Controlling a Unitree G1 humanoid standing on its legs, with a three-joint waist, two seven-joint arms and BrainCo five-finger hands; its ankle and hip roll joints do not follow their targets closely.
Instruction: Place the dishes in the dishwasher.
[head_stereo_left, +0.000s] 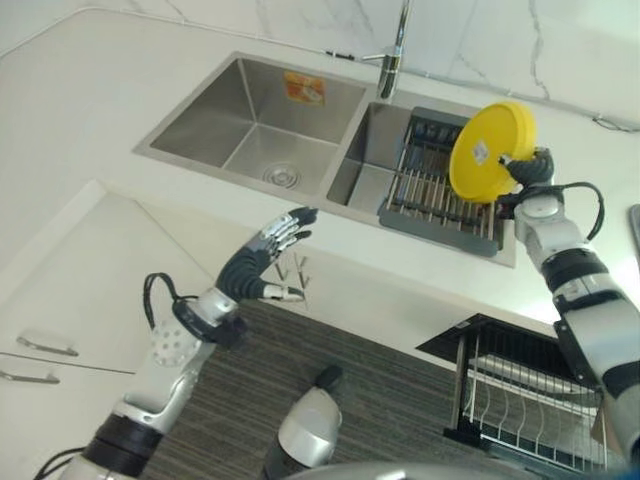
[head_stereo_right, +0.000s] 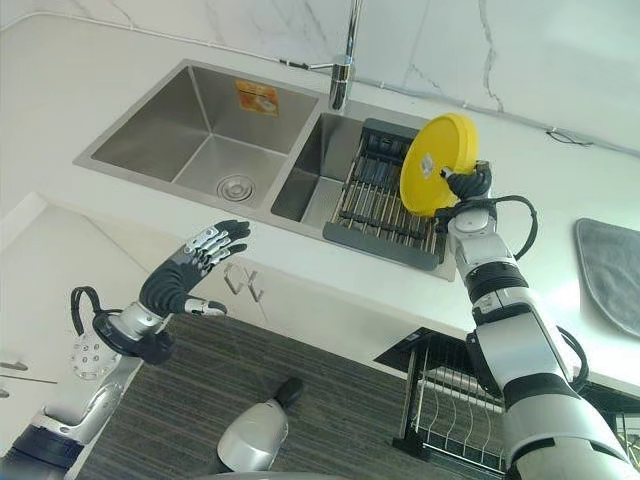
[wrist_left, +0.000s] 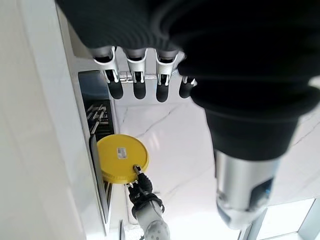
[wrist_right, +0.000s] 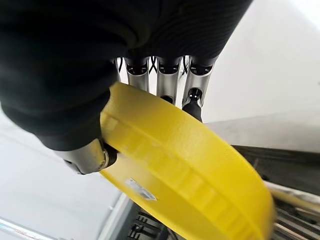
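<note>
R hand pinches yellow plate by rim, tilted over dish rack in sink's R basin. L hand hovers, fingers spread, near counter edge.

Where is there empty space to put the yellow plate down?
The left sink basin is bare down to its drain, and the white counter left of it is open. The right basin is crowded by the dish rack, where the right hand holds the yellow plate.
</note>
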